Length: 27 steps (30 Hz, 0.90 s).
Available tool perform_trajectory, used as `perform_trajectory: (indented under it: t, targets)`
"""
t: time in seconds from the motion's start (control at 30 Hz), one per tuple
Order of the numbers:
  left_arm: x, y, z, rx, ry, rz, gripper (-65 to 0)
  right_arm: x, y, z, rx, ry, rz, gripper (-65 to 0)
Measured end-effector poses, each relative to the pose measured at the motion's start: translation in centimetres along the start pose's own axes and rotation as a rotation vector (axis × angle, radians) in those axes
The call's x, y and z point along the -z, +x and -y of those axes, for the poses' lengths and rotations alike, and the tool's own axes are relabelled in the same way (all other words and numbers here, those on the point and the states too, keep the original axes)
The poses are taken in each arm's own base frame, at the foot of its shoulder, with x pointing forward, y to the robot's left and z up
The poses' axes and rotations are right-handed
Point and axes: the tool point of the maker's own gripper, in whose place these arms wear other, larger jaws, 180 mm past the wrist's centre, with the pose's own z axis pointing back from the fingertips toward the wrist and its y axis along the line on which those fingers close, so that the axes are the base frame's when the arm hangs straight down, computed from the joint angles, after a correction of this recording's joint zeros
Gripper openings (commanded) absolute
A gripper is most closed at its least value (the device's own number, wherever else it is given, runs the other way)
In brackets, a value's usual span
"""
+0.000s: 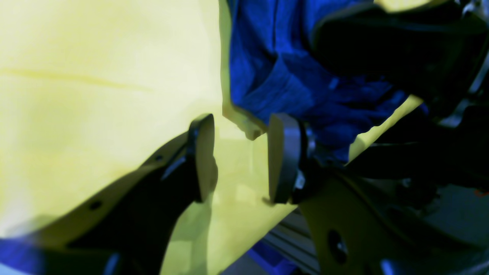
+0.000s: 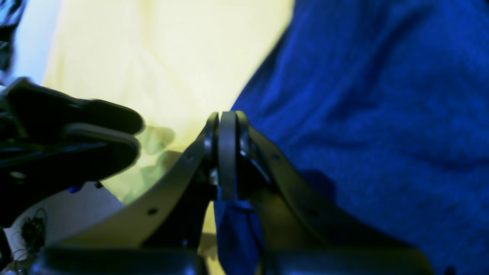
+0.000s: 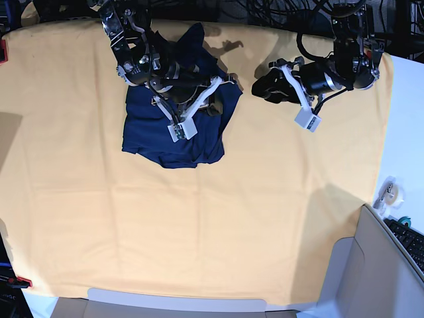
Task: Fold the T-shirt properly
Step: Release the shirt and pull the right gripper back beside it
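The dark navy T-shirt [image 3: 165, 136] lies bunched on the yellow-orange cloth at the back left of centre. My right gripper [image 3: 222, 85] is at the shirt's right edge. In the right wrist view it [image 2: 228, 152] is shut, with a fold of the blue shirt [image 2: 382, 114] pinched between its fingers. My left gripper [image 3: 258, 87] is just right of the shirt, over the cloth. In the left wrist view it [image 1: 240, 160] is open and empty, and the crumpled shirt edge [image 1: 275, 68] lies just beyond its fingertips.
The yellow-orange cloth [image 3: 199, 218] covers the table. The right arm's black body [image 1: 401, 49] is close to my left gripper. A tape roll [image 3: 391, 192], a keyboard [image 3: 412, 240] and a grey panel [image 3: 371, 271] are at the right.
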Motion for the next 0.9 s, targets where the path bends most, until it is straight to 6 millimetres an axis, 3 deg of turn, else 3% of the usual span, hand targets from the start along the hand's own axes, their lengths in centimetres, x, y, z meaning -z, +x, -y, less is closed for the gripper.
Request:
perform_trajectory:
  t: [0.1,0.23,0.37,0.47,0.67,0.77,0.9]
  targets:
    - [-0.1,0.1,-0.1,0.003,0.003,0.000,-43.2,-0.7,1.5,2.5,0.040,-0.056,0.047,-65.0]
    - [0.0,0.1,0.0,0.002,0.001,0.001,-43.2,-3.6,4.8,9.1,0.156,-0.212,0.174,-65.0]
    - [0.0,0.0,0.0,0.000,0.000,0.000,-43.2,-7.2,7.1,12.8,0.358,-0.174,0.298,-51.8]
    - [-0.1,0.1,-0.2,0.004,0.005,-0.002,-43.2,-9.1,7.9,16.1,0.402,-0.180,0.337,-41.4]
    - [-0.1,0.1,-0.1,0.003,0.001,0.001,-43.2,-8.1,5.8,20.5,0.619,-0.033,0.309,-39.9]
    - [-0.1,0.0,-0.1,0.001,0.003,-0.003,-43.2,-7.9,4.7,22.9,0.704,-0.063,0.298,-39.9]
    - [0.0,-0.1,0.0,-0.001,0.001,-0.003,-43.1,-7.6,5.2,23.1,0.710,-0.056,0.307,-39.7]
